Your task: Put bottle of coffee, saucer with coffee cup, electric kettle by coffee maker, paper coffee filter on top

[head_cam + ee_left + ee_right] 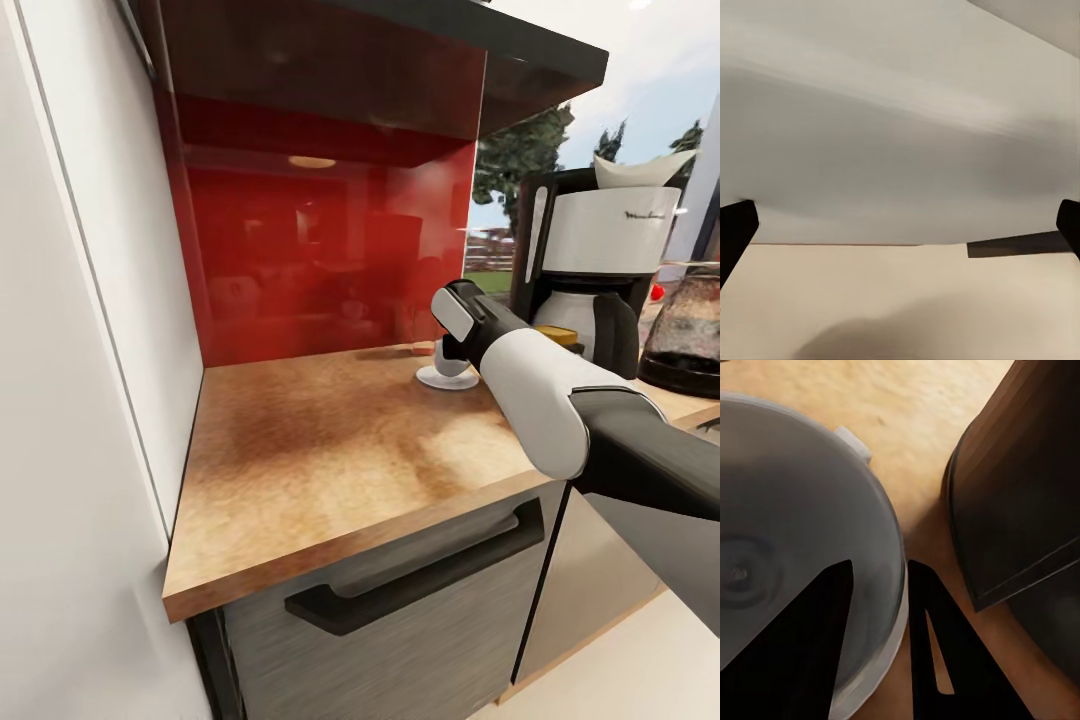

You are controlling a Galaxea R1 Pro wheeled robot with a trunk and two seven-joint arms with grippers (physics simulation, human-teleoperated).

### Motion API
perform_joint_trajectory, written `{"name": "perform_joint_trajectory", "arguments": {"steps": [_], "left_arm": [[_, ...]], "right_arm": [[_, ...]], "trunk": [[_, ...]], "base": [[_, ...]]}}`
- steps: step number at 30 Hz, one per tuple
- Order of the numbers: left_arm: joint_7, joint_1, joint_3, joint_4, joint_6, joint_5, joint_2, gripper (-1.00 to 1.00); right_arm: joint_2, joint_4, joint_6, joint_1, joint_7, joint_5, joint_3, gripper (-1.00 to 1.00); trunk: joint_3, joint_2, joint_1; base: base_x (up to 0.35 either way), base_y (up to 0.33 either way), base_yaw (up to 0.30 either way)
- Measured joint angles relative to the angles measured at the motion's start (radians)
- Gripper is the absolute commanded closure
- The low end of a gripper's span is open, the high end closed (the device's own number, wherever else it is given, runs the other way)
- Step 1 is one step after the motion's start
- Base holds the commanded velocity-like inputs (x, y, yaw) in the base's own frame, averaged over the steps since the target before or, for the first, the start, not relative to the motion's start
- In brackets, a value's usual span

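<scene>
Right wrist view shows my right gripper straddling the cup rim, one finger inside, one outside, so I judge it clamped there with the saucer on the desk at frame centre, left of the coffee maker. Step in hand: cup placement on the saucer; next, release and retract upward. Cup visible on the saucer; paper coffee filter tops the maker; left gripper jaws spread, empty.

Kitchen: wooden countertop, red backsplash, coffee maker.
</scene>
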Motion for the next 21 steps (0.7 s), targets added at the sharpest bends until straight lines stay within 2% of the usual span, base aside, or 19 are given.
{"name": "perform_joint_trajectory", "arguments": {"steps": [21], "left_arm": [[0.001,0.0,-0.001,0.037,-0.001,0.0,0.0,-1.0]], "right_arm": [[0.0,0.0,0.0,0.0,0.0,0.0,0.0,1.0]], "trunk": [[0.0,0.0,0.0]], "base": [[0.036,0.0,0.0]]}}
